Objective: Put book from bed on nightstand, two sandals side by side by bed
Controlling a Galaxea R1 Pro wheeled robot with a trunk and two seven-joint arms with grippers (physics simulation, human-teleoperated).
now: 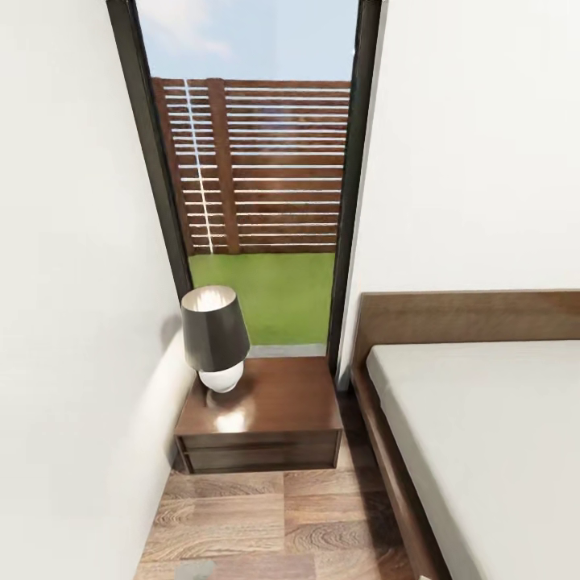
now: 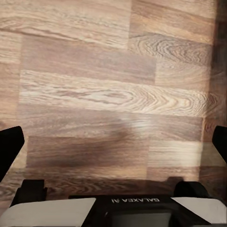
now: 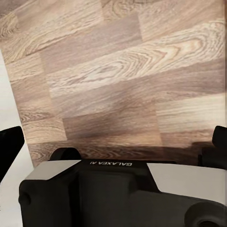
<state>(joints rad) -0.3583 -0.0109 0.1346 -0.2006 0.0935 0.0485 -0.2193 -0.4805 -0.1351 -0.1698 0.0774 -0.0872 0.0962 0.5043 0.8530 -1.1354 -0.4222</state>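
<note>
One nightstand [image 1: 270, 403] beside bed [image 1: 483, 435]

Dark-brown nightstand [image 1: 270, 411]; light-grey bed [image 1: 483, 435]; woodgrain floor [image 2: 113, 85].

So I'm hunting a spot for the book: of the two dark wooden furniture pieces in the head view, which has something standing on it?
The nightstand under the window: a dark-shaded lamp stands on its glossy top. The bed beside it shows only bare grey mattress.

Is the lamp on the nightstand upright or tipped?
Upright: the lamp stands on its round white base on the nightstand, dark shade on top.
</note>
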